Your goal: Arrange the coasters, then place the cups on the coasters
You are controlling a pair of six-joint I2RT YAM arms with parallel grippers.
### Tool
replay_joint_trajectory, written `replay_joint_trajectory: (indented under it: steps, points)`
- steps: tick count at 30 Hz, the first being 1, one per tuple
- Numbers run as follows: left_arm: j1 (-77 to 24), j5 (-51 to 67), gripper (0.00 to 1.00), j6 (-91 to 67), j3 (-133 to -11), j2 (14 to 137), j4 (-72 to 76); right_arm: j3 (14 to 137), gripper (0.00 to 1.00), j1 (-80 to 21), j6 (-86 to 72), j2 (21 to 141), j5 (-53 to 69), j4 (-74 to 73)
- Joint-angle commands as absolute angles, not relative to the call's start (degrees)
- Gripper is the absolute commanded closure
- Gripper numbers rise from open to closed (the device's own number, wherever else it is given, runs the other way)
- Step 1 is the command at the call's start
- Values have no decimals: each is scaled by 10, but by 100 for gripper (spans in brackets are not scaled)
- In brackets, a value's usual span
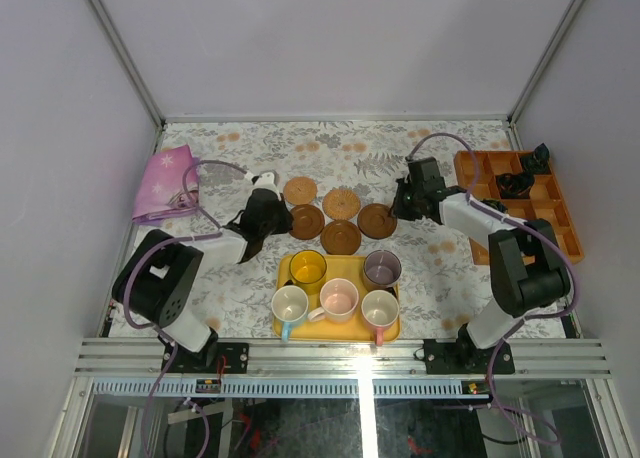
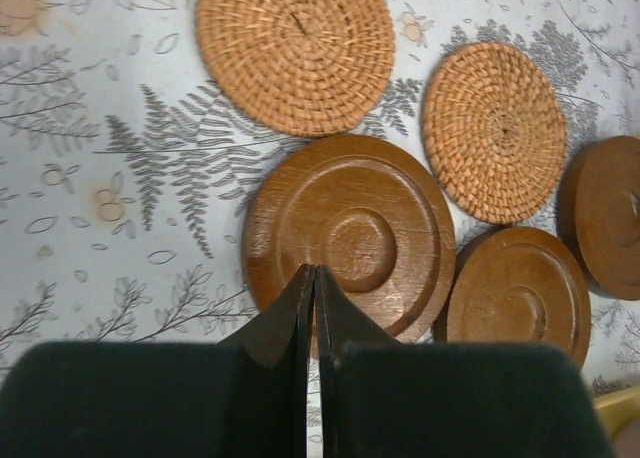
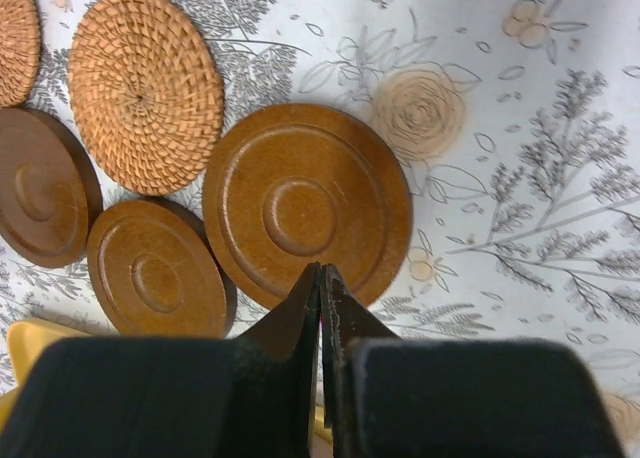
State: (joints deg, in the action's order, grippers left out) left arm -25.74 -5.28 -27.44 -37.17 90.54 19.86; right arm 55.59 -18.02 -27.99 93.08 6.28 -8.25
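- L pincer (image 2: 308, 278): fingers pressed flat together, nothing between them. Its body hides the near rim of the dark coaster (image 2: 350, 240) straight ahead of the tips. Touching or just above it: can't tell.
- R pincer (image 3: 322, 275): likewise closed, empty. Tips sit over the near rim of another dark coaster (image 3: 305, 203), w/ part of that rim hidden behind them. Contact unclear.
- Cut off: in the L wrist view the dark disc far to the pincer's right runs out of frame. In the R wrist view a woven disc up-left of the pincer and a dark one to its left are clipped.
- Yellow tray (image 1: 340, 335): in each wrist view only a corner shows, low beside the pincer.
- Coasters all lie flat. They're round, so no long axis. Dark ones have the ringed recess facing up.
- Count: 5 coasters, close-packed btwn the two pincers. 2 are woven tan (image 1: 299, 190) (image 1: 341, 202), beyond the tips. 3 are dark brown, incl. the middle one (image 1: 340, 236).
- 5 cups on the tray, behind both pincers toward the arm bases, upright, mouths up, none on a coaster: yellow cup (image 1: 307, 268), grey-purple cup (image 1: 382, 269), white/blue cup (image 1: 290, 304), 2 pink cups (image 1: 339, 299) (image 1: 380, 308). Handle directions hard to make out.
- Orange divided tray (image 1: 560, 223) out past the R pincer holds small black bits (image 1: 515, 183), too small to ID.
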Motion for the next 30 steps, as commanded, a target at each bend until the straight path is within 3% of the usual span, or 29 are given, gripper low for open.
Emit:
replay_joint_trajectory:
  steps: [1, 11, 23, 30]
  points:
    - [-267, -3, 100, -262, -399, 929, 250, 591, 100, -196, -279, 958, 91, -48]
    - [-281, 21, 100, -275, -428, 996, 242, 619, 100, -212, -285, 1012, 112, -45]
    - [-278, -111, 100, -308, -455, 1020, 131, 651, 100, -213, -285, 1060, 62, -89]
    - [-252, -131, 100, -328, -456, 1028, 96, 662, 100, -213, -287, 1075, 9, -117]
